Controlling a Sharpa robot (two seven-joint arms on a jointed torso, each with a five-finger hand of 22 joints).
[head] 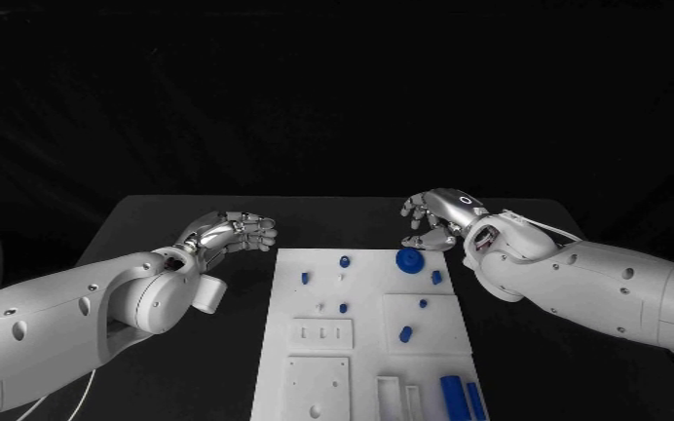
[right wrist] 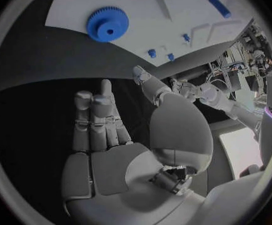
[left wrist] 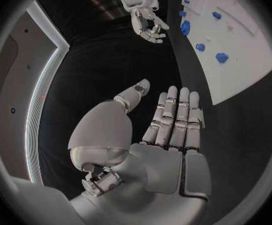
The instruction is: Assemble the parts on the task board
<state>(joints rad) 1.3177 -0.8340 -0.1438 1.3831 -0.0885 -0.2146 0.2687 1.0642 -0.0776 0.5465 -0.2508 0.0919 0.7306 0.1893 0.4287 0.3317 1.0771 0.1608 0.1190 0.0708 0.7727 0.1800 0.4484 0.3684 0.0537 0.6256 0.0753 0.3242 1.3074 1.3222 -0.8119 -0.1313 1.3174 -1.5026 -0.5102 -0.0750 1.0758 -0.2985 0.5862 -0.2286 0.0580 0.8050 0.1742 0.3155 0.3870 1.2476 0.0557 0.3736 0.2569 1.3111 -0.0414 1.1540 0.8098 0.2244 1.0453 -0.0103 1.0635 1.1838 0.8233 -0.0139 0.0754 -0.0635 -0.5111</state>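
Left hand point(head: 236, 231) empty, fingers loosely apart, off the task board's point(head: 368, 343) far left corner; right hand point(head: 442, 216) empty, fingers apart, over the board's far edge beside the blue gear point(head: 409, 261)

The black table point(head: 337, 218) takes up the lower half of the head view. Its far edge runs level across the picture, a little below the middle, from the 9 o'clock side to the 3 o'clock side. The left edge slants from the far left corner down toward 8 o'clock. The top is matte and dark grey. Beyond the far edge, toward 12 o'clock, everything is plain black. The same dark tabletop point(right wrist: 30, 72) appears in the right wrist view and again point(left wrist: 251, 130) in the left wrist view.
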